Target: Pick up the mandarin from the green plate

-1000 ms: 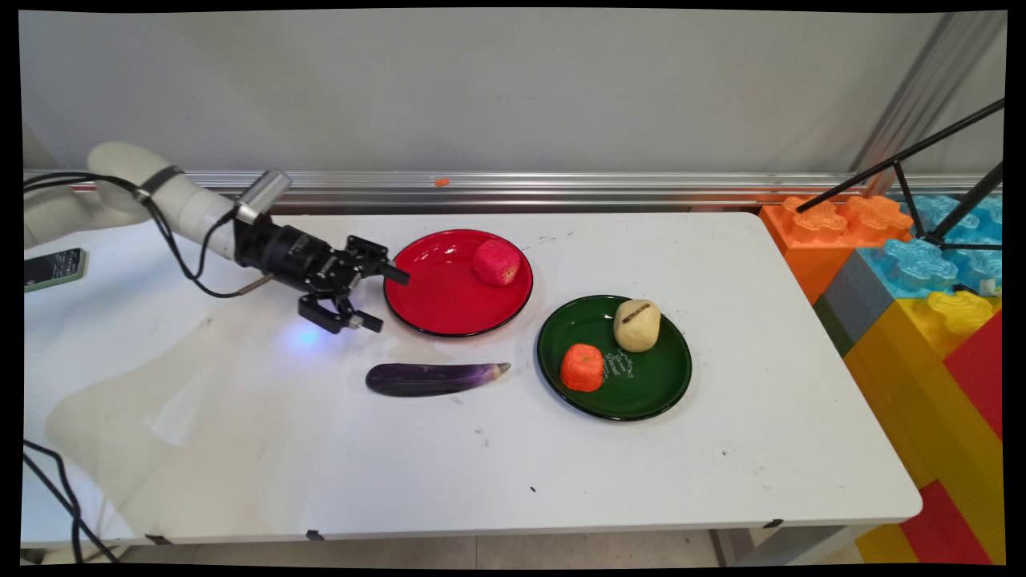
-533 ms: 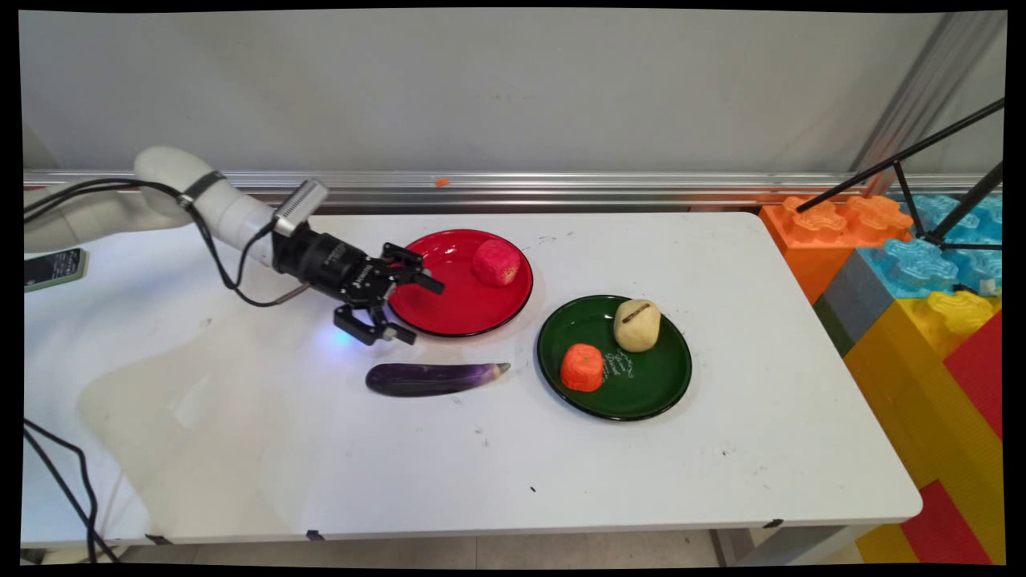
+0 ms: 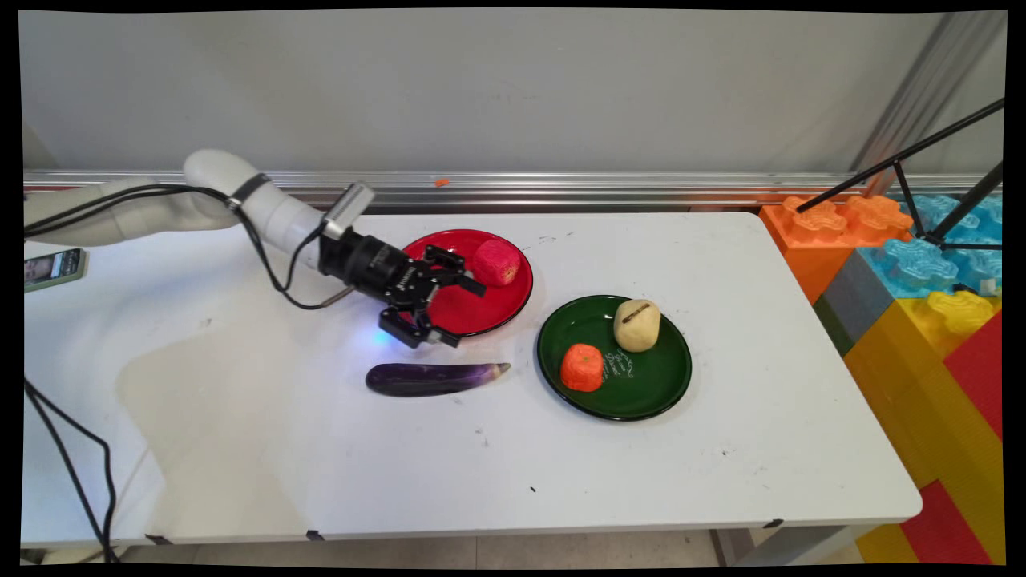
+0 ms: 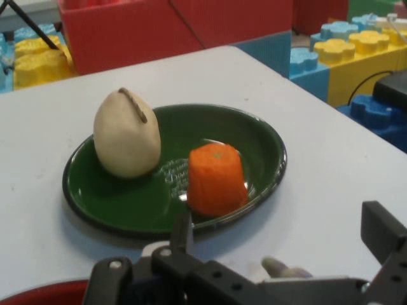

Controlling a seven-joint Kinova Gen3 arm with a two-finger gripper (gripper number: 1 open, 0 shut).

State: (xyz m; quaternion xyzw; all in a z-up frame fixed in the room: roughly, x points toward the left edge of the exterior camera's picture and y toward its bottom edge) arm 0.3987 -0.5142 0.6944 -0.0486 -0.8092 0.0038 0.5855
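Your gripper [image 3: 462,312] is hovering with its fingers spread wide over the near-left part of the red plate [image 3: 513,300], holding nothing. You are seeing a red fruit [image 3: 495,262] lying on that plate's far side, just beyond the upper finger, and an eggplant [image 3: 433,377] lying on the table [image 3: 721,481] just in front.

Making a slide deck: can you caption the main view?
Open gripper low over the red plate, near a purple eggplant and green plate.
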